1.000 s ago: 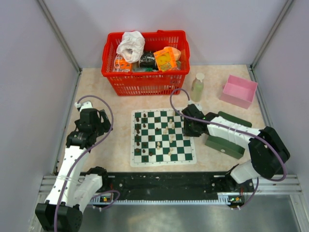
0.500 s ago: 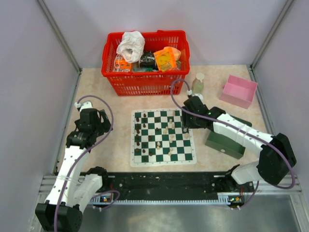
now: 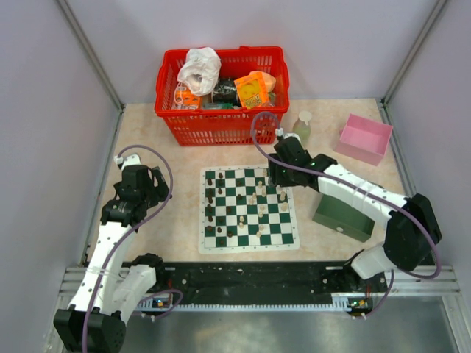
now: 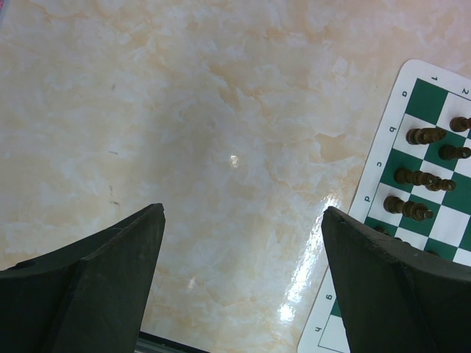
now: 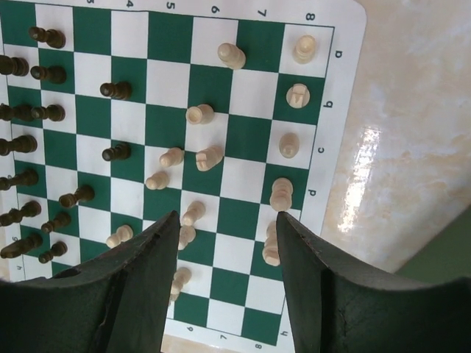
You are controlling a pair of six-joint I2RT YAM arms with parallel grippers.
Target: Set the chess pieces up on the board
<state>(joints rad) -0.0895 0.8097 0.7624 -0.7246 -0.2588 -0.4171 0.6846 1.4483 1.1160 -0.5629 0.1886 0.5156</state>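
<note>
Marbled beige tabletop [image 3: 162,147] fills the cell, and the board [image 3: 246,248] lies flat at its middle, ahead of my two arms. Its left side carries the dark pieces [image 3: 210,197]. The cream pieces [image 5: 208,157] are strewn over its right half, standing upright.

My next move turns on the right arm, which is the nearer one. Its right fingers [image 5: 143,283] hang above that cream clutter, toward the board's far right corner. In the right wrist view an upright cream piece [image 5: 193,214] stands just beside one finger. A cream cluster [image 5: 272,246] sits just beside the other finger.

I judge the pick lies straight down, though I would turn the wrist first so the fingers close around a standing piece. These fingers are parted and hold nothing, touching no piece that I can see. The left fingers [image 4: 110,272] are spread wide and empty over bare tabletop, off the board's left edge.
</note>
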